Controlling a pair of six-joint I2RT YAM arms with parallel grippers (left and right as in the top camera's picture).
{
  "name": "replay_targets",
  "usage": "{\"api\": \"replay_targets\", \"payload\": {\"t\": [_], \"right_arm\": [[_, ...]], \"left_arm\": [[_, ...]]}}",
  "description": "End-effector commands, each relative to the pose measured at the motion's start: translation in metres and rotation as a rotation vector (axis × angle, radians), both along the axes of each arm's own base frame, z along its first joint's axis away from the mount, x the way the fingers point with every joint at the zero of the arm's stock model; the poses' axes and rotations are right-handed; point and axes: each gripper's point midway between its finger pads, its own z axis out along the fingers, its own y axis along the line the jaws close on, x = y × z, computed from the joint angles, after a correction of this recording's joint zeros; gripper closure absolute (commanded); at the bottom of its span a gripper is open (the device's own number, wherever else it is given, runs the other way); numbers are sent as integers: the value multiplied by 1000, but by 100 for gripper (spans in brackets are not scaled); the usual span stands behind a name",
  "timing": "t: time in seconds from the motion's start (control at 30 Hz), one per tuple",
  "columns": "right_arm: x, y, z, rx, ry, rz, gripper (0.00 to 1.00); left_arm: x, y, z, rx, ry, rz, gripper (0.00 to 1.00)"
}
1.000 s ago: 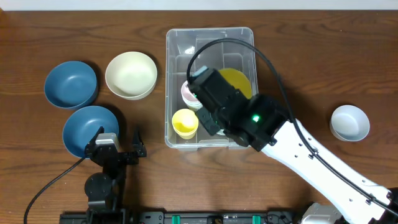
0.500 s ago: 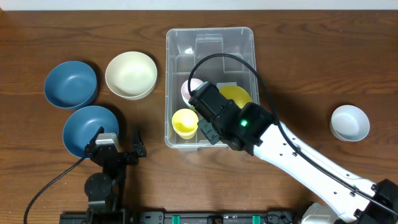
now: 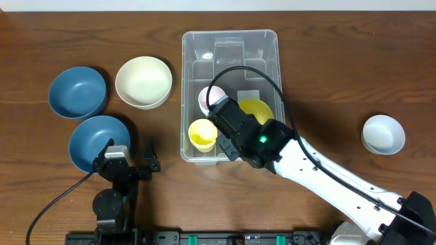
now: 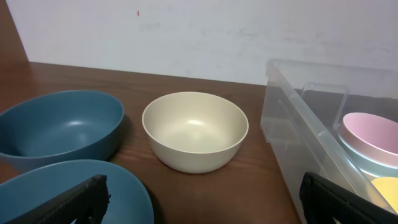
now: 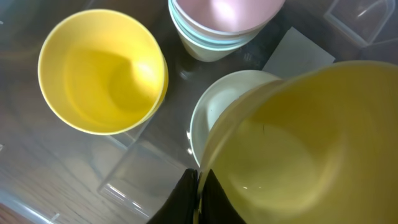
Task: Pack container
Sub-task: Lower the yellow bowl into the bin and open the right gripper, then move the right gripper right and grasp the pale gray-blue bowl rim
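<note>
The container (image 3: 230,41), a clear plastic bin, stands at the table's middle back. Inside it are a yellow cup (image 3: 202,134), a pink-topped stack of cups (image 3: 210,97) and a yellow bowl (image 3: 257,109). In the right wrist view my right gripper (image 5: 199,177) is shut on the yellow bowl (image 5: 311,143), pinching its rim. The bowl hangs tilted over a white bowl (image 5: 214,115), beside the yellow cup (image 5: 102,71) and the cup stack (image 5: 217,18). My left gripper (image 4: 208,211) is open and holds nothing. It is raised at the front left, near the container's wall (image 4: 298,124).
Left of the container stand a cream bowl (image 3: 143,82) and two blue bowls (image 3: 78,91) (image 3: 95,139). A pale bowl (image 3: 383,133) sits alone at the right. My right arm (image 3: 320,173) reaches in diagonally from the front right corner.
My right arm has drawn back toward the table's front, carrying the yellow bowl down and nearer inside the container. The left arm has not moved.
</note>
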Motion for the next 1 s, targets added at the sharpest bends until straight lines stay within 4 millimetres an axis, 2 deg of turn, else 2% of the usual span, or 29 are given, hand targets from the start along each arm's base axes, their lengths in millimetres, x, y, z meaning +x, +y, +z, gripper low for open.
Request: {"api": "replay_targets", "payload": {"t": [0.0, 0.07, 0.3, 0.47, 0.6, 0.7, 0.73, 0.8, 0.83, 0.9, 0.97], "right_arm": [[1, -2, -3, -24, -11, -2, 53], [4, -4, -3, -41, -27, -2, 49], [17, -20, 5, -68, -89, -88, 49], [32, -53, 33, -47, -162, -221, 49], [44, -105, 61, -21, -205, -383, 50], [48, -157, 73, -30, -206, -524, 49], [48, -181, 74, -42, -196, -593, 49], [46, -215, 73, -69, -175, -690, 49], [43, -241, 70, -87, -151, -774, 49], [39, -275, 64, -102, -112, -893, 49], [36, -301, 57, -71, -68, -998, 49]], "left_arm": [[0, -3, -16, 11, 40, -16, 2], [0, -3, -16, 11, 40, -16, 2], [0, -3, -16, 11, 40, -16, 2], [0, -3, -16, 11, 40, -16, 2], [0, -3, -16, 11, 40, -16, 2], [0, -3, -16, 11, 40, -16, 2], [0, -3, -16, 11, 40, -16, 2], [0, -3, -16, 11, 40, -16, 2], [0, -3, -16, 11, 40, -16, 2], [0, -3, -16, 11, 40, -16, 2], [0, -3, -16, 11, 40, -16, 2]]}}
